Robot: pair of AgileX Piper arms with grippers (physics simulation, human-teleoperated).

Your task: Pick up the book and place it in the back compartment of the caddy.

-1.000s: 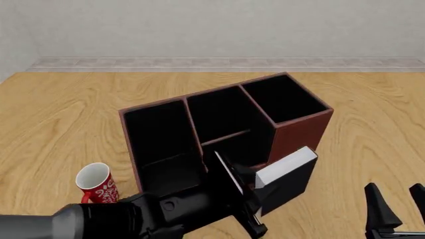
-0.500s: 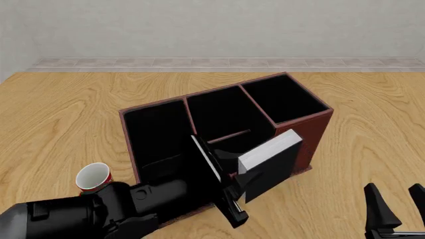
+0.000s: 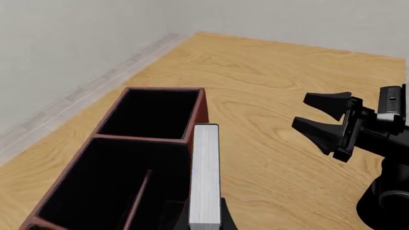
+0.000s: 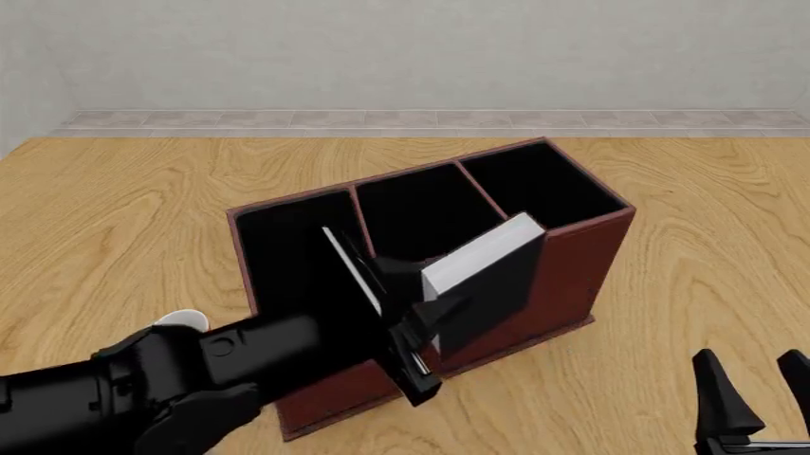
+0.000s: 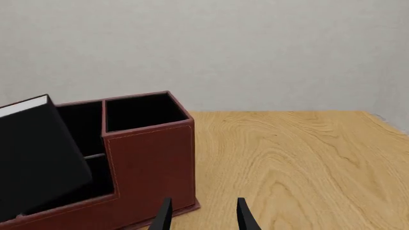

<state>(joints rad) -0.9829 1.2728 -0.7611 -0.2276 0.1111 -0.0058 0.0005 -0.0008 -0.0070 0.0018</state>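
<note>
The book (image 4: 481,275), a thick black hardback with a white page block, is pinched in the left claw (image 4: 408,313) and tilted over the caddy (image 4: 570,256), a reddish-brown box with black cells. It has risen from beside the stepped wall. The right claw (image 4: 756,403) is held spread above the wood-grain table (image 4: 127,209).

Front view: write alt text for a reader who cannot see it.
The left gripper holds a black book tilted above the middle of a reddish-brown caddy on a wooden table. The right gripper waits open at the near right corner, and the white rim of a red mug peeks out behind the left arm.
</note>
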